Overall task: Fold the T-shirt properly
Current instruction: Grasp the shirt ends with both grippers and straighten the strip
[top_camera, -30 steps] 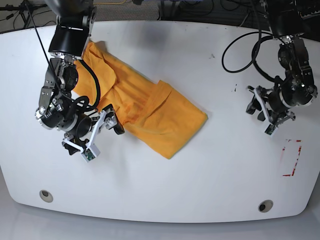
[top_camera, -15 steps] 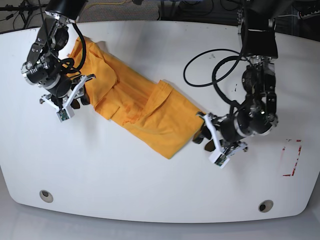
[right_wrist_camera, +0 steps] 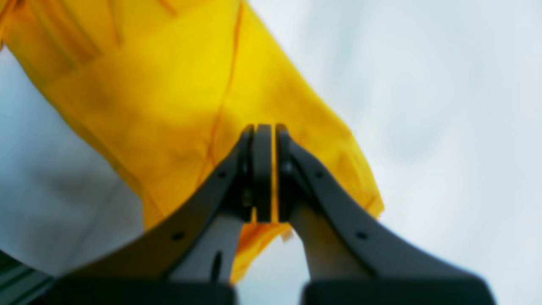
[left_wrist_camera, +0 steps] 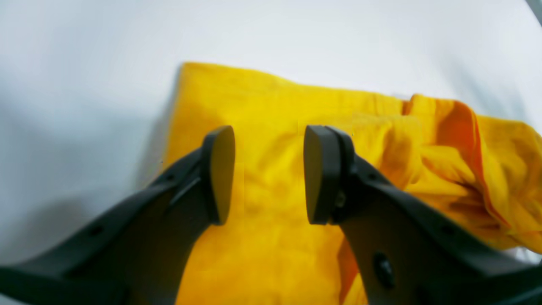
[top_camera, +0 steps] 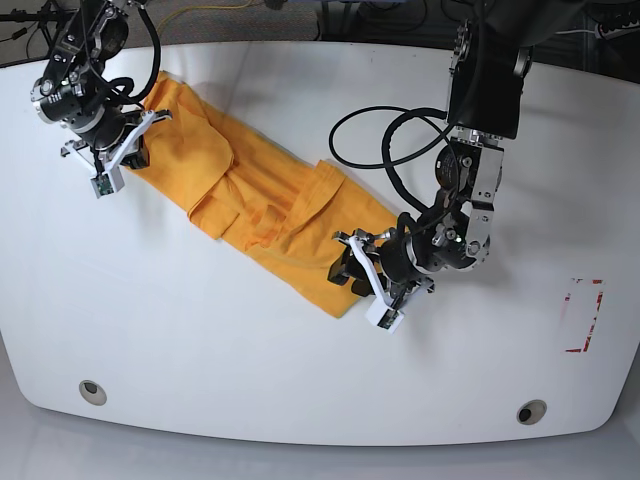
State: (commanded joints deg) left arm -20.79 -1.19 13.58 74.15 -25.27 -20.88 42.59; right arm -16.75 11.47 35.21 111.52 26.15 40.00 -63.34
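So the T-shirt (top_camera: 270, 205) is lying on the white table (top_camera: 300, 370) as a long bunched-up strip, running diagonally from the far corner on my right arm's side down toward the middle. It's pretty rumpled, with a flap folded over around the midpoint.

My right claw (right_wrist_camera: 264, 169) is up at the far end of the strip, and its fingers are pressed together with a sliver of yellow fabric showing between the pads, so it's pinching the shirt edge there. In the wrist view the cloth spreads out above and behind the fingers, table showing on both sides.

My left claw (left_wrist_camera: 269, 173) is at the near end of the strip, fingers spread apart with a clear gap, hovering right over the fabric close to its corner. Nothing is between the pads yet. Can't tell if the tips are actually touching the cloth, the view is a bit blurry.
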